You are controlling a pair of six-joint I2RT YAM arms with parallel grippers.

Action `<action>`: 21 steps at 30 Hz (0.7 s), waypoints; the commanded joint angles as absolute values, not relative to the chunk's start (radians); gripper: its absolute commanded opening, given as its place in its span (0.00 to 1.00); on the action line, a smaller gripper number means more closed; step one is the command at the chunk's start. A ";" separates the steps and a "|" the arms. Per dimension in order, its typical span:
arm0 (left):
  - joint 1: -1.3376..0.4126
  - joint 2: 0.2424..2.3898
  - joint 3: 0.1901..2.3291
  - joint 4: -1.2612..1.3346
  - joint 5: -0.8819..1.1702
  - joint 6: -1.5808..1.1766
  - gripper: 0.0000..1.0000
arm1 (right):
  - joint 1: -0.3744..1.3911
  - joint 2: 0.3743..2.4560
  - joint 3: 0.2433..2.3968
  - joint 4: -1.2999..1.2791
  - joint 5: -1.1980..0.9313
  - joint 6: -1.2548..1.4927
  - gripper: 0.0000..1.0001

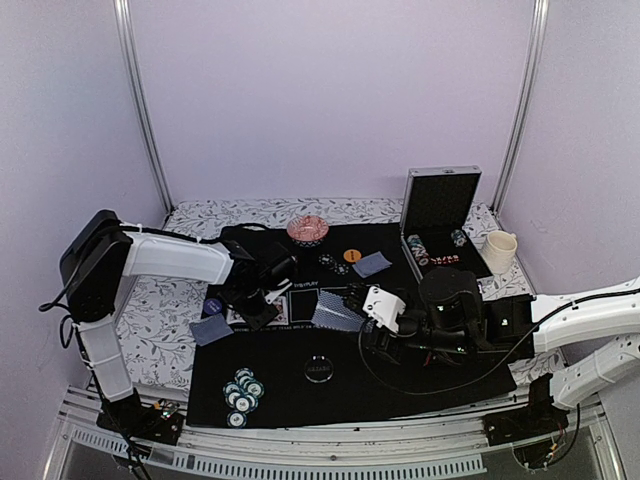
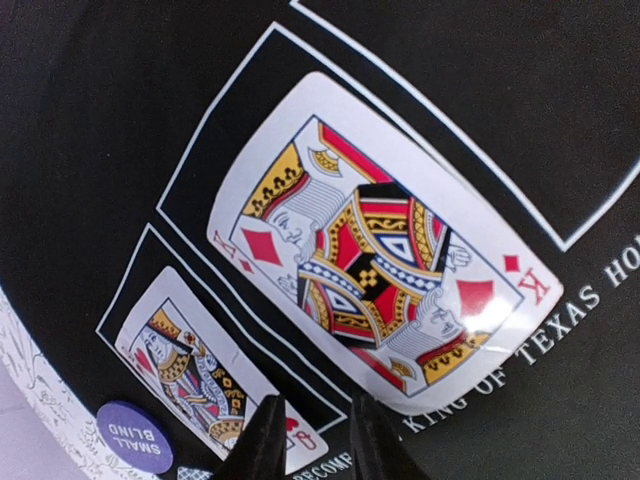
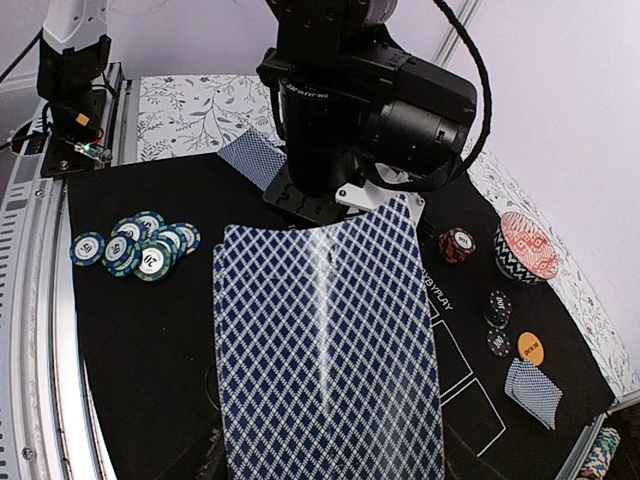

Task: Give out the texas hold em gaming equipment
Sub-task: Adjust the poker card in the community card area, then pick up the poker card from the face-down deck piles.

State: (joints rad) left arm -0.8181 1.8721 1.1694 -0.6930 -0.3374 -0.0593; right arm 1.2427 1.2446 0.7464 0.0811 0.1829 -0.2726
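Two face-up cards are laid out on the black mat [image 1: 430, 385], each inside a white rectangle: a king of diamonds [image 2: 375, 260] and a second court card [image 2: 195, 375]. The next rectangle in the left wrist view is bare, so the board is judged part-dealt.

- Small blind button [image 2: 135, 437]: placed on the mat, near the second court card.
- Face-down hands: one is set at the mat's left edge [image 1: 210, 328]. Another [image 1: 372, 264] lies on the far side, just beside the orange button [image 1: 351, 255].
- Teal chips [image 1: 242, 390]: heaped at the near-left corner of the mat. A few dark chips [image 3: 497, 310] and a red chip [image 3: 458, 243] are set on the far side.
- Black round button [image 1: 320, 368]: set near the mat's near edge.
- Silver case [image 1: 440, 200]: open, with more chips [image 1: 418, 250] inside, judged not yet shared out.
- Left gripper [image 2: 315, 435]: the fingers are narrowly parted with nothing between them, above the mat by the second court card.
- Right gripper [image 1: 360, 314]: closed on the held cards [image 3: 330, 350], which are carried face-down over the middle of the mat. Its fingers are visible on both sides of them in the wrist view.
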 commanded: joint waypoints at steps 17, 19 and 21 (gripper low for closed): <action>-0.819 1.315 1.112 -0.390 0.399 -0.058 0.79 | 1.247 1.207 0.768 0.106 0.149 -0.257 0.49; -0.817 1.245 1.056 -0.294 0.530 -0.120 0.90 | 1.248 1.215 0.773 0.107 0.147 -0.260 0.49; -0.816 1.217 1.012 -0.227 0.617 -0.166 0.98 | 1.249 1.223 0.778 0.112 0.146 -0.263 0.49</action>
